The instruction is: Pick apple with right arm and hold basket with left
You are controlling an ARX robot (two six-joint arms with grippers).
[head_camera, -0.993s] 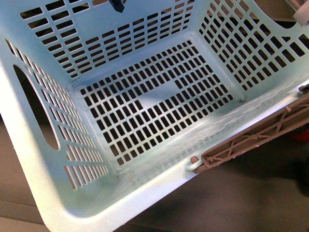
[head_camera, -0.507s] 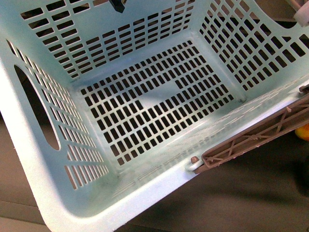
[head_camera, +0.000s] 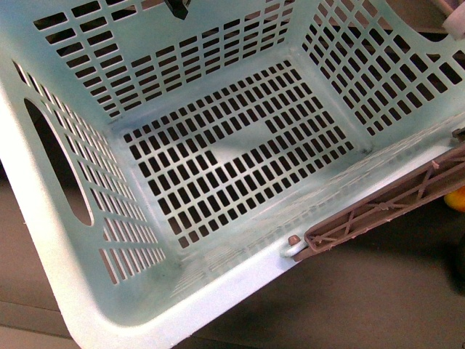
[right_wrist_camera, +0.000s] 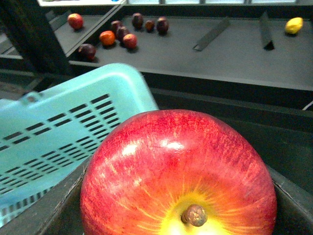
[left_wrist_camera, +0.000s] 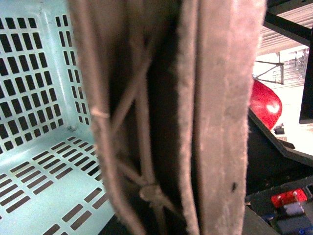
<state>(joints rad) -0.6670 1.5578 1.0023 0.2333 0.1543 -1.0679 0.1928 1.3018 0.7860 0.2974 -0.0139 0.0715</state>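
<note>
At the right edge a yellow fruit [head_camera: 457, 198] showed where red had been — one basket [head_camera: 58, 240], one apple [right_wrist_camera: 178, 171] clamped in the right gripper [right_wrist_camera: 178, 208]; whether the left gripper [head_camera: 175, 7] gripped anything could not be told.

No readable text, label, brand, number or sign in any view. Nothing on basket [head_camera: 218, 298], nothing on apple [right_wrist_camera: 178, 171].

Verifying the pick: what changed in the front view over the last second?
The apple left the front view's right edge; a yellow fruit now shows there. The basket barely shifted and is empty as before.
</note>
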